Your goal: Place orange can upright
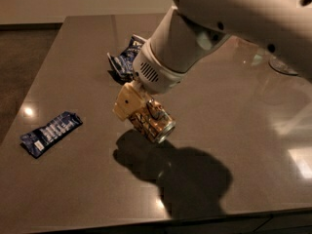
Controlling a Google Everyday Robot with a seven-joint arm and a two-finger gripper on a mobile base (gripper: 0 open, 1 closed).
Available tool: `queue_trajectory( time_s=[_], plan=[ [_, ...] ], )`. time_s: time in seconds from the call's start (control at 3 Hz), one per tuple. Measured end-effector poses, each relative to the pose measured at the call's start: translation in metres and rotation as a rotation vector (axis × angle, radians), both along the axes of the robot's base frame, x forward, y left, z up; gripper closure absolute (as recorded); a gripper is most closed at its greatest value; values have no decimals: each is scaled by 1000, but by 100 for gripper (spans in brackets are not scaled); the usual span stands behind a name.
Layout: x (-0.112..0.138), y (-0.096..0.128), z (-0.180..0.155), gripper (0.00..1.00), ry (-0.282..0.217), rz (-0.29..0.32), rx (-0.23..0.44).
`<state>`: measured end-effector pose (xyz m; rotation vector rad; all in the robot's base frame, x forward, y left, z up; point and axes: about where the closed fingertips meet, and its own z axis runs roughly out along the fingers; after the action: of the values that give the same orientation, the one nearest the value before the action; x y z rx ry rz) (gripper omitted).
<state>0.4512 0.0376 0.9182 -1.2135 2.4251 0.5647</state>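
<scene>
A glossy dark table (pixel 73 48) fills the view, crossed from the upper right by the white arm (pixel 234 13). A broad shadow (pixel 185 174) is cast on the table, below and to the right of the fingers. The gripper (pixel 139 110) is seen at the arm's lower end, over the middle of the table. Its cream fingers (pixel 127 103) are closed on the orange can (pixel 155 122), which is pinched between them; only the near finger is shown plainly. The can is held tilted, its silver end turned down and to the right, away from the fingers. A dark blue foil snack bag (pixel 123 61) lies above the fingers, behind the gripper. A flat blue wrapper (pixel 51 133) with white stripes lies well to the left of the fingers.
</scene>
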Motion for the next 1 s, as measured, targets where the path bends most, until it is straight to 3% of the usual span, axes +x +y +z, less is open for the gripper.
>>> queue_trajectory(
  time_s=[0.33, 1.0],
  plan=[
    [20, -10, 15, 100, -69, 8, 90],
    [50, -49, 28, 100, -291, -67, 335]
  ],
)
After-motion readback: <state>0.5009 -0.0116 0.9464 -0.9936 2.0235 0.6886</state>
